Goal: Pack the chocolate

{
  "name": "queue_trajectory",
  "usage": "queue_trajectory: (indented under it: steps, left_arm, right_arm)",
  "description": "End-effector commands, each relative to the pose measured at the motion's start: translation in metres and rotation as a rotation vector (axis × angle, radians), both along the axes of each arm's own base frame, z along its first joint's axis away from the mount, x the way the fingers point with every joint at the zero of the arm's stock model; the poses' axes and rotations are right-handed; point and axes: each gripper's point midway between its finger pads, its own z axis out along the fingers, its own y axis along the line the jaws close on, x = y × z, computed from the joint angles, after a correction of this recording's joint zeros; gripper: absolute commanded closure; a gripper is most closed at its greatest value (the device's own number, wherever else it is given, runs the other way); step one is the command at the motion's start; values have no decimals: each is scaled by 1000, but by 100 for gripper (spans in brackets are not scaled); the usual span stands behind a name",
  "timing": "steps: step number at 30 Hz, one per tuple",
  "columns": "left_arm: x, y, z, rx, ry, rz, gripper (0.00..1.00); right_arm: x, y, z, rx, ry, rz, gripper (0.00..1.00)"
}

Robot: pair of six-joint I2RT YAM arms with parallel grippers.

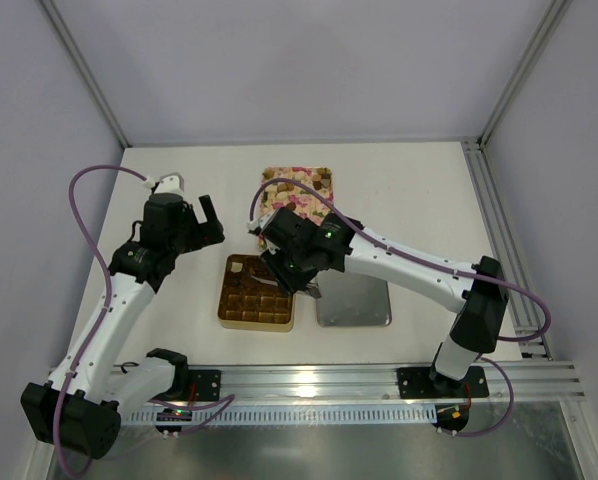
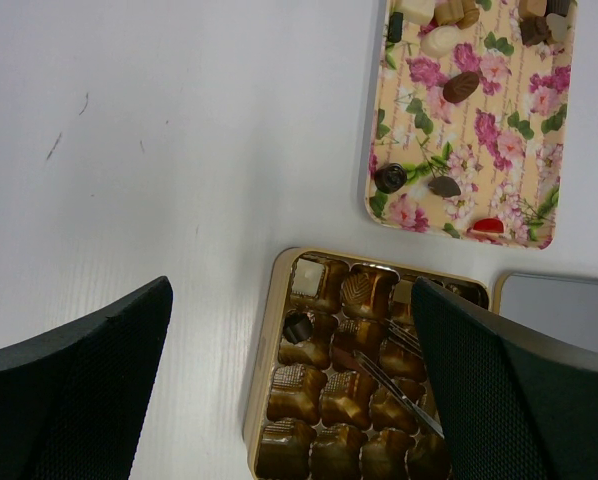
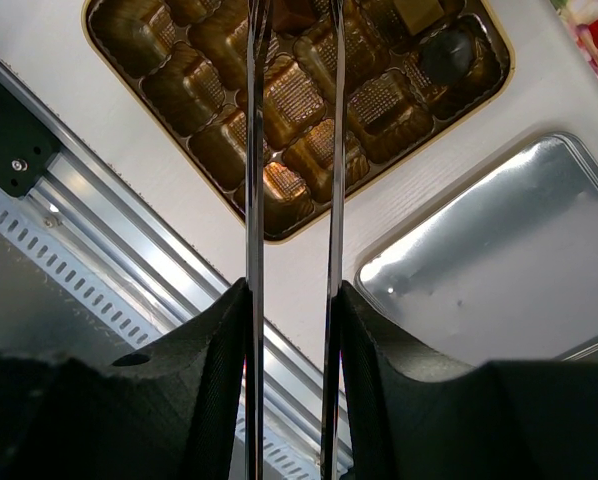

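The gold box point(image 1: 226, 300) lies at the table's middle, most cells bare, with a dark round chocolate point(image 2: 298, 327) and a cream-white one point(image 2: 307, 279) in its far-left cells. My right gripper point(image 1: 304, 280) hangs over the box, shut on a pair of metal tweezers point(image 3: 254, 150). The tweezer tips reach into the box around a brown chocolate point(image 2: 345, 357). Loose chocolate pieces point(image 2: 461, 86) lie on the pink flowered tray point(image 1: 297, 195) behind the box. My left gripper point(image 1: 211, 222) hovers open left of the box, with nothing between its fingers point(image 2: 99, 380).
A silver lid point(image 1: 354, 300) lies flat right of the box, with a clear gap between them. An aluminium rail point(image 1: 379, 385) runs along the near edge, and frame posts stand at the back corners. White tabletop stretches to the left.
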Motion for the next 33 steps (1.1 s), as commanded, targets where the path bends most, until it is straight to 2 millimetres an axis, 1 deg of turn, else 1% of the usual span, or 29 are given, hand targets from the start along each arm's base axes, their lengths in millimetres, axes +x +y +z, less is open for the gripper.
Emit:
queue_trajectory:
  steps: [1,5,11,12,20,24,27,28,29,30,33]
  left_arm:
    - [1,3,6,5,-24,15,0]
    - [2,3,6,4,-22,15,0]
    - [1,3,6,6,-21,16,0]
    - [1,3,5,6,-21,14,0]
    - [2,3,5,6,-21,16,0]
    - [2,3,5,6,-21,16,0]
    - [2,3,5,6,-21,16,0]
    - [1,4,6,7,-21,17,0]
    - [2,3,6,5,-23,18,0]
    - [2,4,6,6,-24,17,0]
    - [2,4,6,7,-23,20,0]
  right_arm:
    - [-4,8,21,48,-32,32,59]
    - [-8,7,14,26,-24,43,59]
    - [0,0,9,-20,-58,16,59]
    - [3,-3,7,-44,-68,6,59]
    - [8,-4,7,-65,-86,-5,59]
    - [8,-2,13,-43,-95,-5,59]
    - [12,-2,24,-22,-116,-17,59]
    - [14,-1,32,1,-126,-21,59]
    - [15,-1,33,5,-127,-27,59]
    - [16,0,41,30,-133,-27,59]
    - [27,-7,58,69,-158,-62,59]
